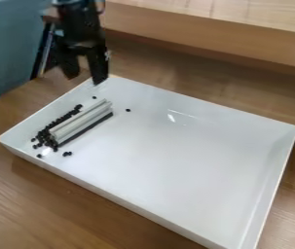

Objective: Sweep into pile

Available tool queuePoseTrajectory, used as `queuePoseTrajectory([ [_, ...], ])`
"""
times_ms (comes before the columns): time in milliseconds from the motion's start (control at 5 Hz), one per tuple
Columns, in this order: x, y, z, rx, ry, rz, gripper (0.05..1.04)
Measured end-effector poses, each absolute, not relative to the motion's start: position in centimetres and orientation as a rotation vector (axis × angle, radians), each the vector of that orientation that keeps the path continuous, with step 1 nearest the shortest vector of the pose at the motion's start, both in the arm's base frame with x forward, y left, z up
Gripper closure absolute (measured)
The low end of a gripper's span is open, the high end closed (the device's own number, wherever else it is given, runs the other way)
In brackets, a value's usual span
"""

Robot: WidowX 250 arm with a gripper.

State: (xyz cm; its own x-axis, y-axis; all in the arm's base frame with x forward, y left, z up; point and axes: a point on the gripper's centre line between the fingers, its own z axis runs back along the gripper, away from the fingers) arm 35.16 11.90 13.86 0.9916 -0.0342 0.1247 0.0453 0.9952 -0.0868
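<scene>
Your ridged bar (81, 121) lies toward the tray's (175, 170) ten o'clock, long axis running eight to two, black beads (47, 133) along its ten o'clock edge; open room spreads toward four. Your gripper (85, 76) hangs near the eleven o'clock corner, fingers wide.

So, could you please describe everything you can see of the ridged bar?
The ridged bar is straight and pale grey, with grooves running lengthwise and a dark strip along its lower right side. It may be plastic. It lies in the left part of the white tray, slanting from lower left to upper right in the view. Small black beads line its left side and cluster at its near end, some seemingly touching it. The gripper hangs apart from it.
</scene>
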Motion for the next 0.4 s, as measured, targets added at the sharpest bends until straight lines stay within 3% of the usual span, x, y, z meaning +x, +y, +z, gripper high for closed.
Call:
queuePoseTrajectory([
  [400,36.2,8.3,13.9,-0.108,-0.118,-0.124,0.084],
])
